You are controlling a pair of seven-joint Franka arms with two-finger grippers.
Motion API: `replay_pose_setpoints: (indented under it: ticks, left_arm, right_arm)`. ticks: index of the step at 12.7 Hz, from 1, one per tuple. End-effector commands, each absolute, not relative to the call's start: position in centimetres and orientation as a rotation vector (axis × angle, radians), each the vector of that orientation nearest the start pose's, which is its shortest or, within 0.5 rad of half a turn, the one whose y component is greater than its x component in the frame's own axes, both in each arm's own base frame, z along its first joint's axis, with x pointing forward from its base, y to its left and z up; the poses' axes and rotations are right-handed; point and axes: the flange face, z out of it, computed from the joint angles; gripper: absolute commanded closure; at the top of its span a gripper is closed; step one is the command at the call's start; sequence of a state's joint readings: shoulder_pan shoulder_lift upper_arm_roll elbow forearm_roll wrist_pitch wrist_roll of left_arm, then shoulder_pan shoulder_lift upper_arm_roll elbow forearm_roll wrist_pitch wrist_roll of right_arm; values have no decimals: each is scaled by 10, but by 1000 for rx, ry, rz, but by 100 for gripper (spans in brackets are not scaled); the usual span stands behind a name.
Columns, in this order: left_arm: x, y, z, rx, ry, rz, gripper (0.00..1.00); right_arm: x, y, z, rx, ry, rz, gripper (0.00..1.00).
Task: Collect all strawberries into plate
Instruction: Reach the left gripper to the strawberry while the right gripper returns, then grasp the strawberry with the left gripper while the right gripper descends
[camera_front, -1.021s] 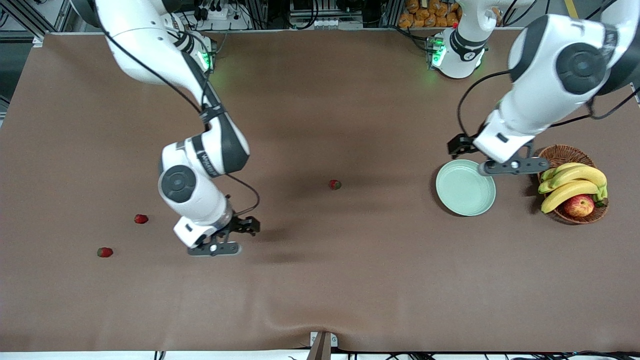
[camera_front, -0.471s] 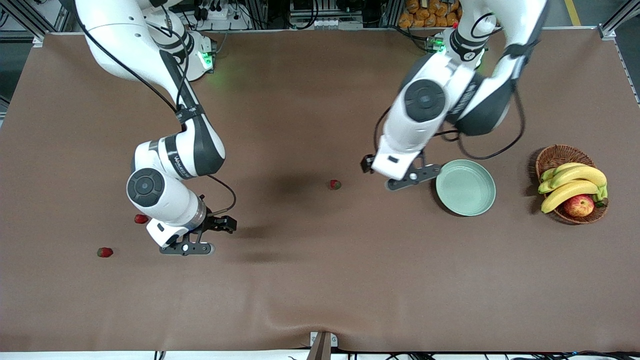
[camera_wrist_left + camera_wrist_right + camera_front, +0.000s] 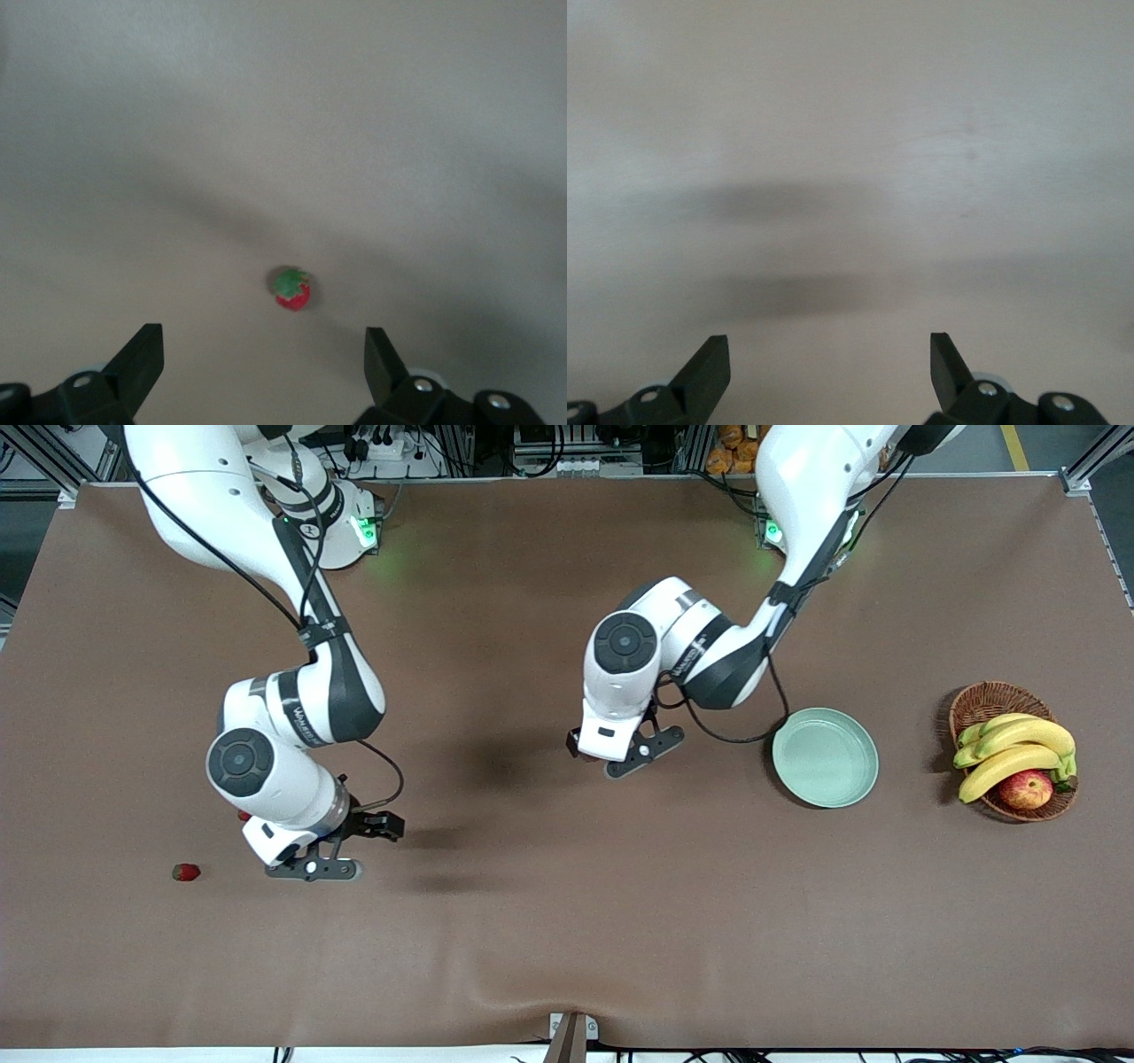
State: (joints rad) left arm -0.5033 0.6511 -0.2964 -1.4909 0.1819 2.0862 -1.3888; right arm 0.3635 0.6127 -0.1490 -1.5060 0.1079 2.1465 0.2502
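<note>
Left gripper hangs over a strawberry mid-tabletop, jaws wide apart and empty. Right gripper hovers over bare tabletop, jaws likewise spread, near a second strawberry. The plate lies empty toward the left arm's end.

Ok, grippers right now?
Left gripper: open, empty, over a strawberry.
Right gripper: open, empty, over bare table.

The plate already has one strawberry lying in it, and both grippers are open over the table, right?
Not quite: the plate is empty, as the front view shows. The left gripper hangs open over a strawberry on the table, and the right gripper is open too.
</note>
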Motion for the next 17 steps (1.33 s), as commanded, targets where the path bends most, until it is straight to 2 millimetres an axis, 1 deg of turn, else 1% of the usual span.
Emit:
replay_pose_setpoints:
  ticks: [1,2,3,4,5,6,7,8,9,10,11,12,13,14,16,17]
  left_arm:
    - [517,-502,272,-2977,-948,-34,0]
    - [512,-505,262,-2964,-948,-32,0]
    - [510,-507,252,-2949,-962,-24,0]
    - [505,-510,243,-2937,-964,-32,0]
    - [503,-513,238,-2934,-969,-50,3]
    - [504,-512,230,-2921,-1000,-54,4]
    - [504,-514,223,-2920,-1038,-59,6]
    - [501,-516,216,-2911,-1069,-74,11]
    - [500,-516,211,-2897,-1081,-91,13]
    - [499,-515,204,-2887,-1068,-110,13]
    - [498,-513,198,-2879,-1058,-116,16]
    - [497,-513,189,-2868,-1061,-104,18]
    - [496,-512,184,-2859,-1069,-103,21]
    - [495,-511,182,-2856,-1067,-99,25]
    - [494,-511,177,-2852,-1065,-93,35]
    - [494,-511,175,-2846,-1073,-91,43]
  right_arm:
    - [691,108,310,-3131,211,-19,0]
    - [690,87,305,-3131,256,2,0]
    - [686,75,299,-3140,267,24,0]
    - [683,47,291,-3176,241,43,0]
    - [678,26,282,-3186,188,70,0]
    - [672,16,279,-3186,163,86,0]
    - [664,-2,273,-3186,174,110,0]
    - [655,-19,267,-3184,119,116,0]
    - [645,-38,259,-3183,50,91,0]
    - [632,-49,252,-3184,-16,43,0]
    - [624,-51,244,-3185,-70,12,0]
    - [622,-62,239,-3188,-139,-4,0]
    - [620,-81,236,-3182,-256,-3,0]
    - [621,-87,235,-3173,-394,-25,0]
    - [622,-86,229,-3143,-624,-16,0]
    - [622,-86,228,-3119,-759,-5,0]
